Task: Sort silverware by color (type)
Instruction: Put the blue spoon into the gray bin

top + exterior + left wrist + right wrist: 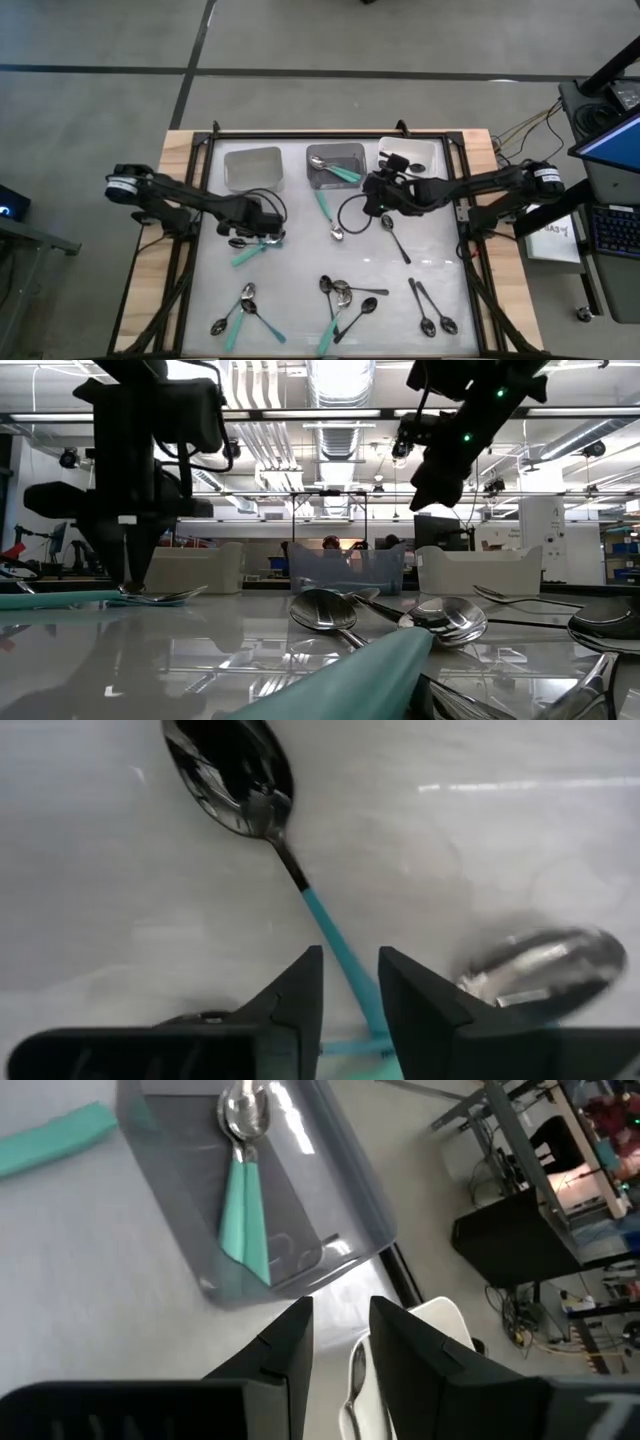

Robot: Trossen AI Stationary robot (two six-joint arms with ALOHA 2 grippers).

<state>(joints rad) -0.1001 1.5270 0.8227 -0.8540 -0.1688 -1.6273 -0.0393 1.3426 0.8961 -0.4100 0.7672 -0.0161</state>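
High view. The left gripper [258,232] sits low over a teal-handled spoon [248,252] near the left middle of the white table [300,255]; the spoon's long axis runs diagonally, handle toward the near-left, bowl toward the gripper. The right gripper [380,190] hangs near the middle bin [335,165], which holds teal-handled spoons, and the right bin [412,152]. The left bin [253,168] stands beside them. Other spoons lie scattered along the near edge, and a black spoon [396,240] lies below the right gripper, running from bowl at the far end to handle at the near-right.

Low view. The left gripper [130,575] points straight down with its tips at a spoon bowl on the table. A silver spoon [322,610] lies in the foreground, bowl up.

Left wrist view. The fingers [300,995] stand slightly apart, straddling the thin teal neck of a spoon [330,930]; whether they press on it cannot be told. Its bowl points away from the gripper. A second bowl [545,965] lies beside it.

Right wrist view. The fingers [285,1350] are parted with nothing between them, above the edge of the right bin.
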